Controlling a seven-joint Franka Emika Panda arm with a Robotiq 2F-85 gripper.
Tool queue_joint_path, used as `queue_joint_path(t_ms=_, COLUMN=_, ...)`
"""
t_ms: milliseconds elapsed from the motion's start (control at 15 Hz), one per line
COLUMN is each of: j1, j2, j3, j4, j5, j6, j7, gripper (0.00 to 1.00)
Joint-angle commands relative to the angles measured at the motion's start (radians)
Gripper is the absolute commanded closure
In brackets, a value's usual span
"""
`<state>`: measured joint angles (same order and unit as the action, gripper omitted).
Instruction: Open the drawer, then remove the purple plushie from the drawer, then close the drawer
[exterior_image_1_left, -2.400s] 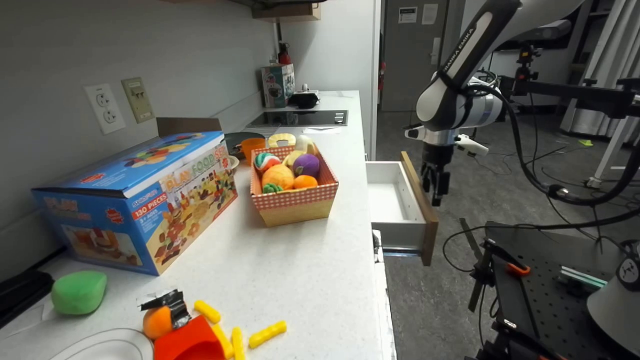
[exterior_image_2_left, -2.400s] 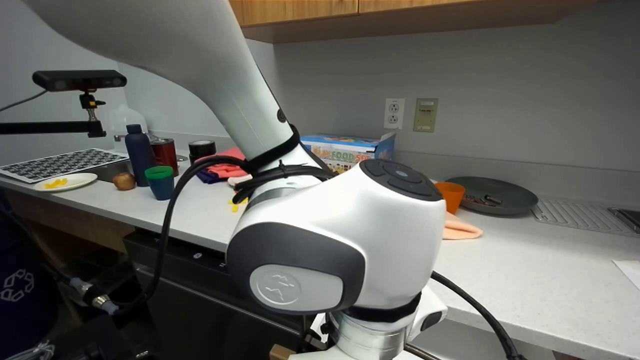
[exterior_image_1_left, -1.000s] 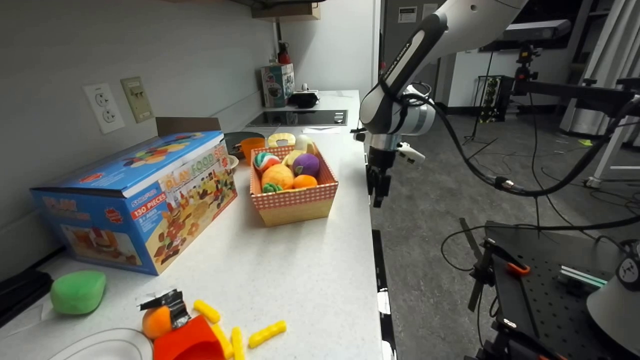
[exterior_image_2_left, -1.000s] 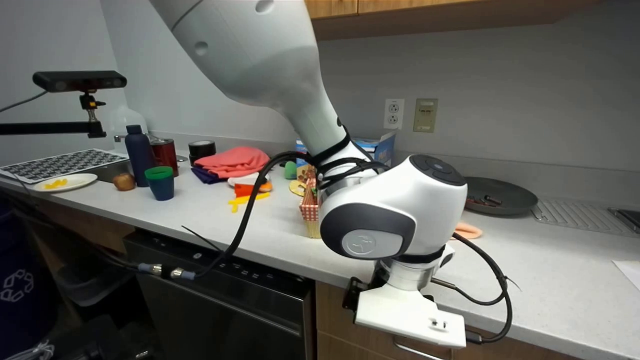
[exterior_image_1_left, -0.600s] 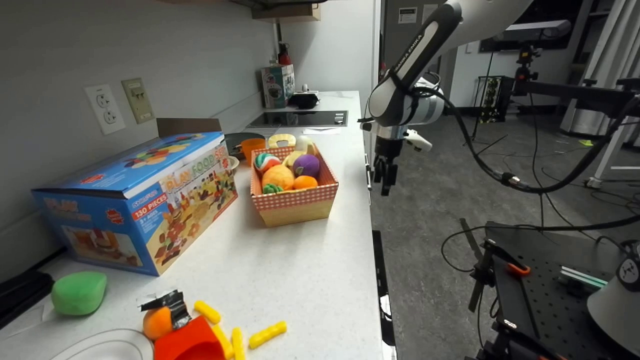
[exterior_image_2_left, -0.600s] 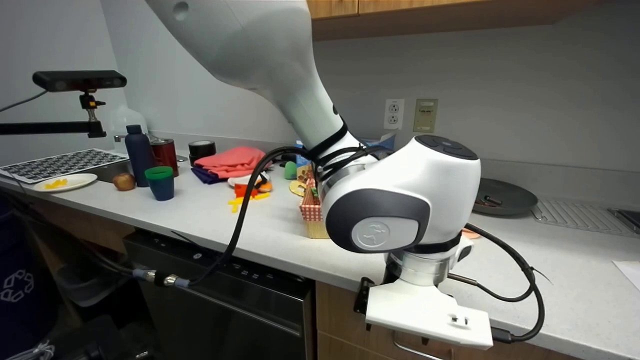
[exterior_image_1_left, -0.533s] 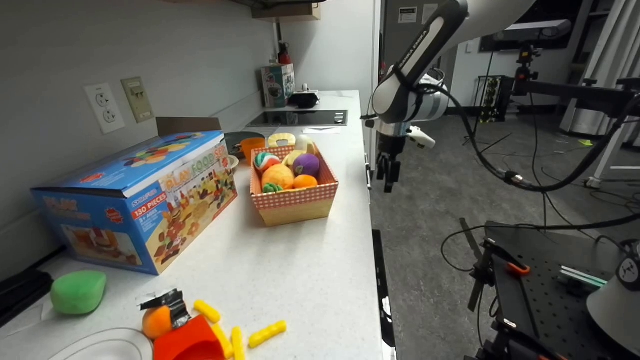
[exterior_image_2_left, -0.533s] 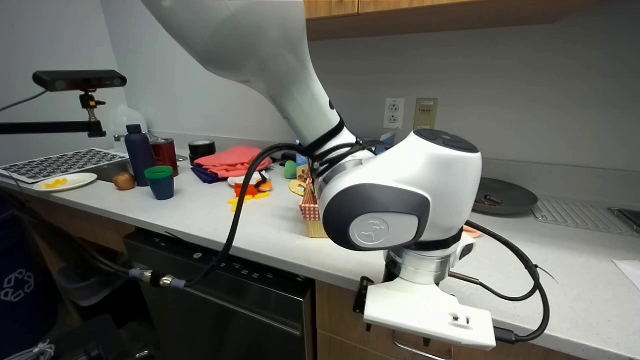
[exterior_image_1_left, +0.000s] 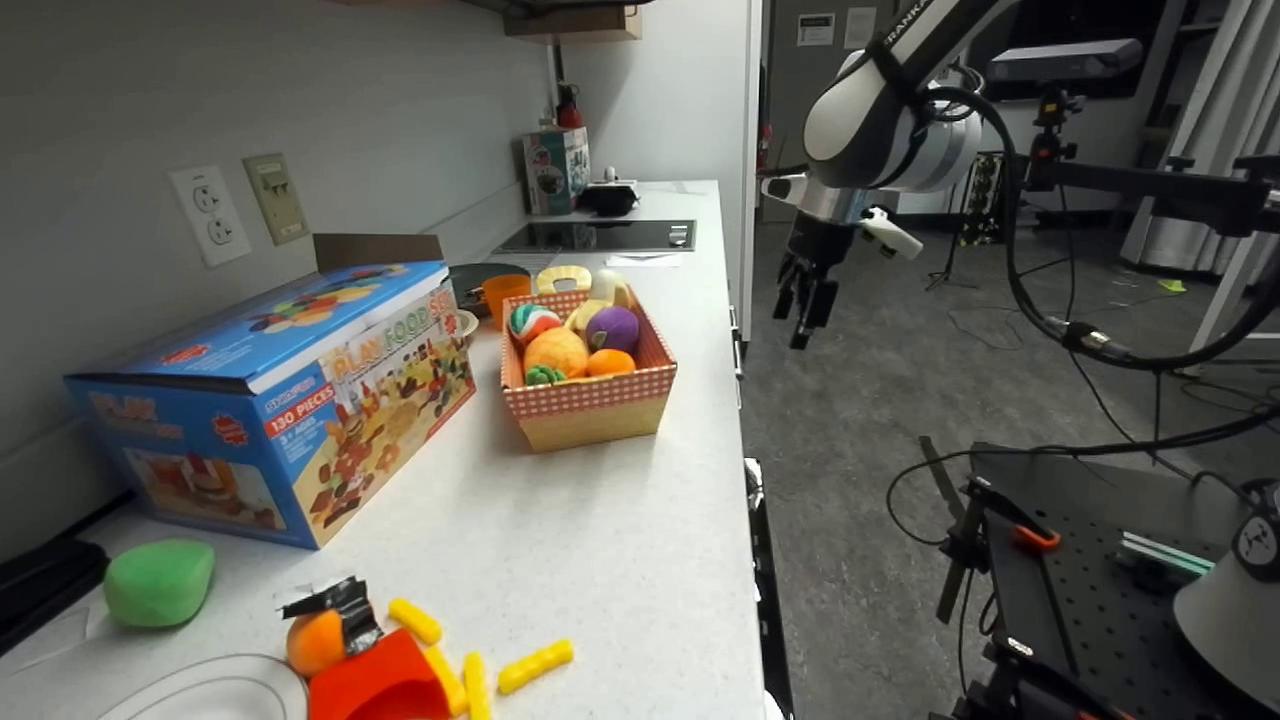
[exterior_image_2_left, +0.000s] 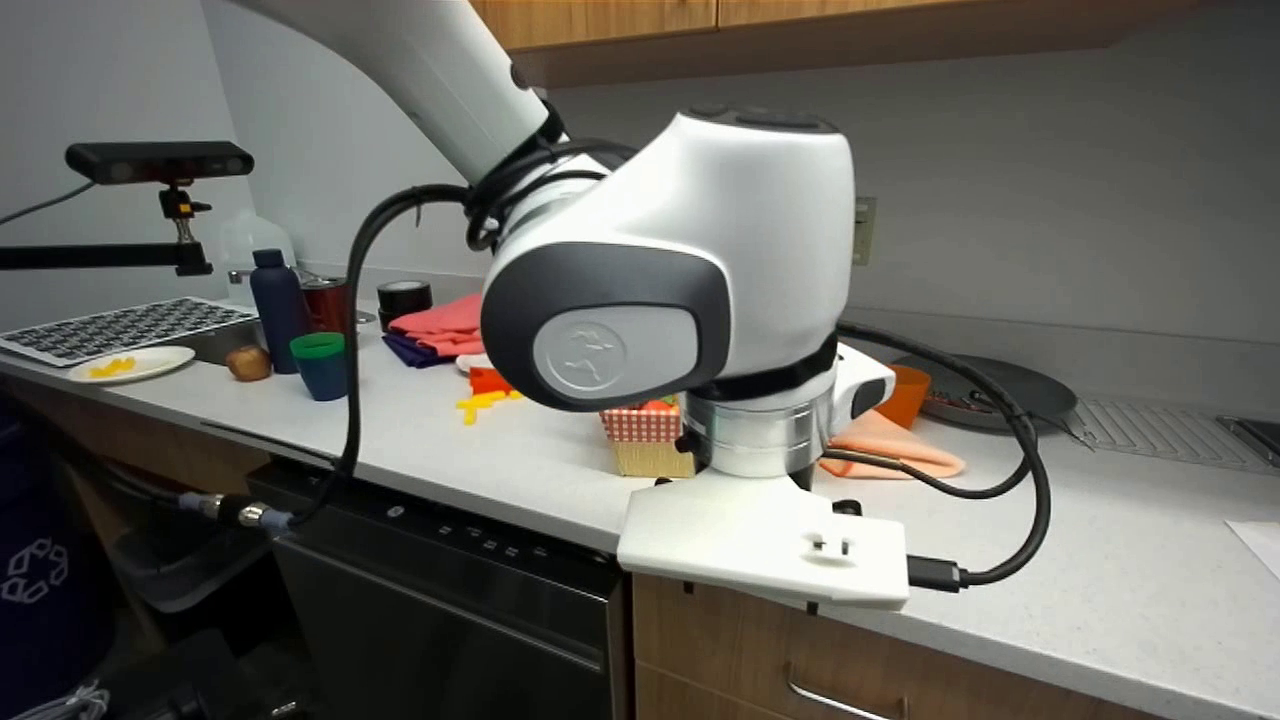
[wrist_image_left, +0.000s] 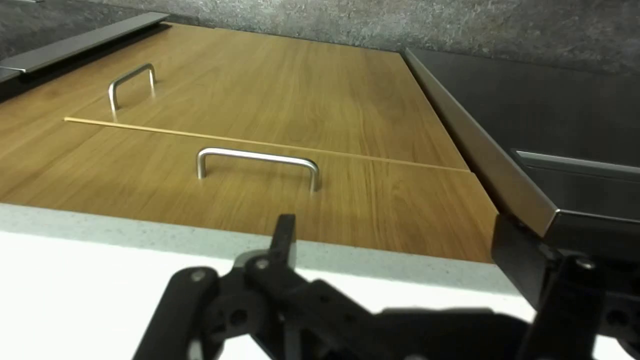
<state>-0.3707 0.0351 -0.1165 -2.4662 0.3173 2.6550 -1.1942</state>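
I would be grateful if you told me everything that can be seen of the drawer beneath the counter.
The drawer has a flat, tan front with the look of grained wood, and a slim, silvery, metal-looking handle bent in a squared U. It is shut, so its inside is hidden. It sits directly below the counter, above a matching panel and beside a dark appliance. Nothing visibly touches the handle.

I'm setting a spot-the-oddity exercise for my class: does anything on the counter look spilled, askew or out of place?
Yes. In an exterior view, a red container looks tipped over, with yellow sticks strewn beside it as if spilled. A crumpled black scrap by an orange ball looks like litter.
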Motion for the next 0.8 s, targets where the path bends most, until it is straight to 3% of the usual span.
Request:
queue_joint_path(t_ms=0, j1=0.046, j2=-0.005, j3=-0.044, j4=-0.002, j5=-0.001, j6=-0.002, j7=0.003, gripper=0.00)
queue_joint_path(t_ms=733, j1=0.041, j2=0.021, j3=-0.046, j4=0.008, j5=0.000, j6=-0.002, j7=0.002, gripper=0.00)
